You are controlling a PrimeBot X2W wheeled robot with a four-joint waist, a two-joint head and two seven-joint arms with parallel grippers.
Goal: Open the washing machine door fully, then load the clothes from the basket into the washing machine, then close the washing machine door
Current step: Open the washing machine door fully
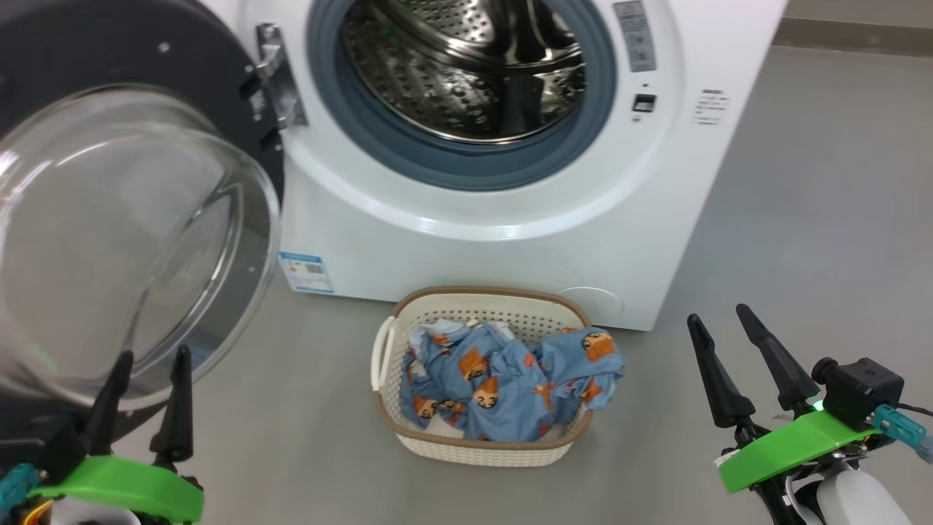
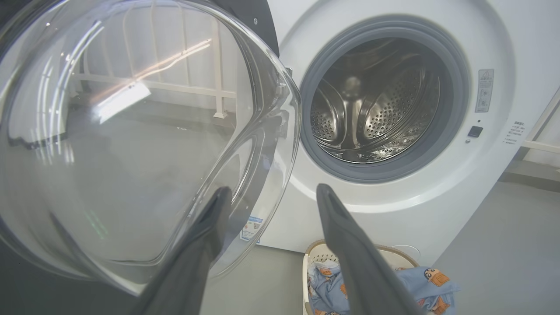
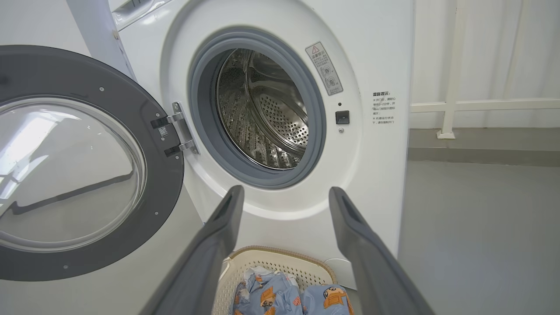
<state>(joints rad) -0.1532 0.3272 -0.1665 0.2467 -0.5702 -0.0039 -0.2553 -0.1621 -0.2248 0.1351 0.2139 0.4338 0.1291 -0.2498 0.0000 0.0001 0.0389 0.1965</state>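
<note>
The white washing machine [image 1: 510,211] stands ahead with its steel drum [image 1: 466,65] bare. Its door [image 1: 124,240], black-rimmed with a bulging glass bowl, is swung wide to the left on a metal hinge [image 1: 280,76]. On the floor in front of the machine sits the cream basket [image 1: 393,343], holding the light blue clothes [image 1: 503,383] with orange figures. My left gripper [image 1: 149,357] is open at the lower left, fingertips just before the door's glass. At the lower right my right gripper [image 1: 718,317] is open and holds nothing. The door [image 3: 83,170] and basket [image 3: 280,262] also appear in the right wrist view.
Grey floor [image 1: 816,219] spreads to the right of the machine. A white railing [image 3: 450,105] and a low step run along the back wall on the right. A blue label sticker [image 1: 306,271] marks the machine's lower left front.
</note>
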